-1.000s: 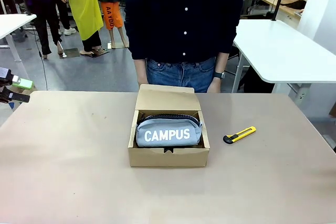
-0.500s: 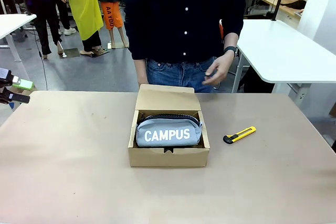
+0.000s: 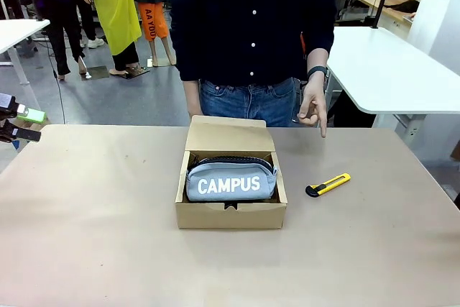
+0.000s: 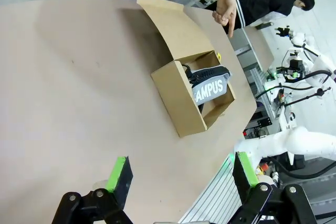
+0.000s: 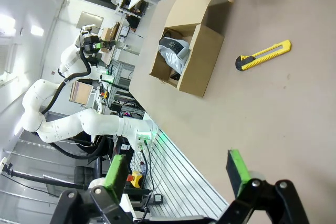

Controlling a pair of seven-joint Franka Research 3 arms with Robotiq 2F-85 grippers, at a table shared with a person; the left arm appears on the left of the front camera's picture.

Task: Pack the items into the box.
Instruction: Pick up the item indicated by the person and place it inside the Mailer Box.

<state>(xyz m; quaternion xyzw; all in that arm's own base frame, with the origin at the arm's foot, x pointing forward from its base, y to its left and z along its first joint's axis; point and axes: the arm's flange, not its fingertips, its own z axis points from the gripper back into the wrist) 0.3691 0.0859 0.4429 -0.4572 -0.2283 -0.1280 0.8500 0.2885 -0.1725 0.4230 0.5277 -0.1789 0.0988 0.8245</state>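
Observation:
The brown cardboard box [image 3: 230, 215] sits mid-table with its flap lid [image 3: 230, 136] standing open at the far side. The grey-blue "CAMPUS" pouch [image 3: 231, 181] lies inside it; both show again as the box [image 4: 178, 103] with the pouch [image 4: 210, 87] and as the box [image 5: 197, 69] with the pouch [image 5: 172, 51]. A yellow-and-black utility knife [image 3: 328, 185] [image 5: 263, 55] lies on the table right of the box. My left gripper [image 3: 25, 124] [image 4: 180, 174] hovers open at the table's left edge. My right gripper [image 5: 177, 174] is open, off the table's side.
A person stands at the far side; one hand [image 3: 313, 106] [image 4: 226, 11] points an index finger down at the table behind the knife. Another white table [image 3: 388, 70] stands at the back right. Bare tabletop [image 3: 93, 206] stretches left and in front of the box.
The person's hand came up from the side and now points a finger down toward the table near the knife. Neither gripper, box, pouch nor knife moved.

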